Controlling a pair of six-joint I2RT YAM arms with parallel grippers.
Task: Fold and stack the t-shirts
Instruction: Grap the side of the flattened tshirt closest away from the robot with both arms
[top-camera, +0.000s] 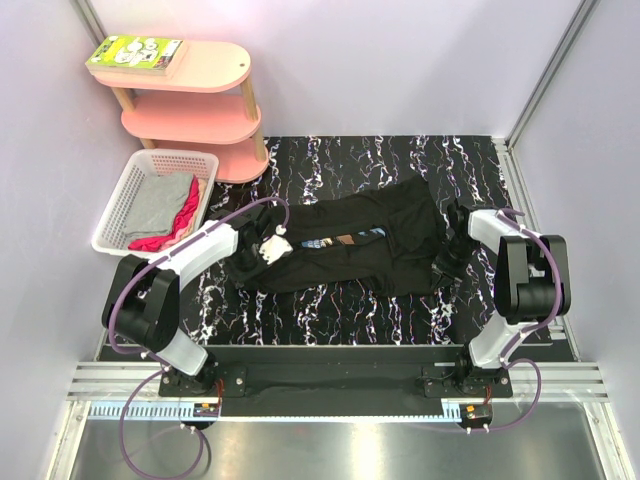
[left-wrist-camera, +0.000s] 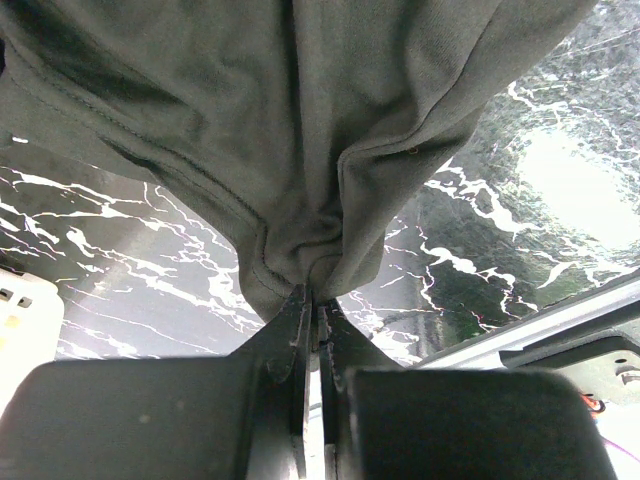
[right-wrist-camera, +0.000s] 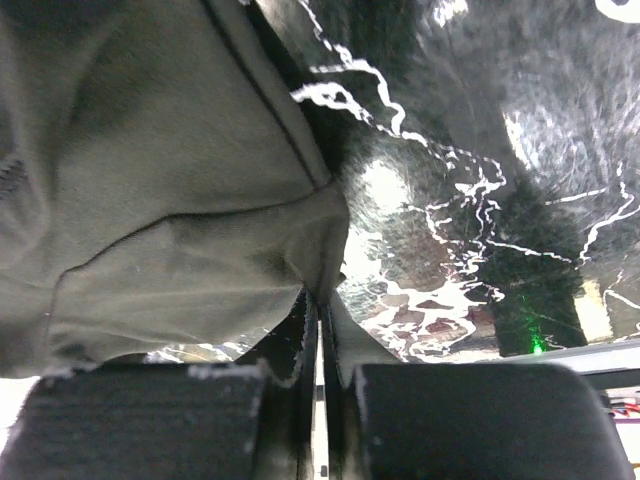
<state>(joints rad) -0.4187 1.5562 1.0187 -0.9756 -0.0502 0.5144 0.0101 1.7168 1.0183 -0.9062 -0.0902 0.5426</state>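
At the near edge the arm bases sit on a metal rail (top-camera: 330, 385). Beyond it a strip of the table (top-camera: 330, 310), black with white veining, lies open up to the cloth.

The left gripper (left-wrist-camera: 312, 300) is clamped on a bunched fold of the black shirt (top-camera: 370, 245). In the left wrist view its fingers meet with cloth squeezed between them. The shirt fills the upper frame and is cut off at the top and the left side.

The right gripper (right-wrist-camera: 320, 300) is likewise clenched on a corner or hem of the same shirt, but which part of the garment cannot be told. From above, both gripper tips are hard to pick out, black against black cloth.

The shirt lies crumpled in a long band across the middle of the table, from one gripper to the other. Its outline is unclear against the dark top. A sliver of coloured print (top-camera: 345, 240) shows between folds, too small to read. Open table top runs behind the shirt to the far edge, with a narrower margin at the right.

At the left, just beside the left arm, a white basket (top-camera: 115, 215) holds a grey shirt (top-camera: 160, 205) and a red shirt (top-camera: 185, 220), both partly hidden by its walls. Behind it stands a pink shelf (top-camera: 205, 75) with a green book (top-camera: 135, 52) on top.
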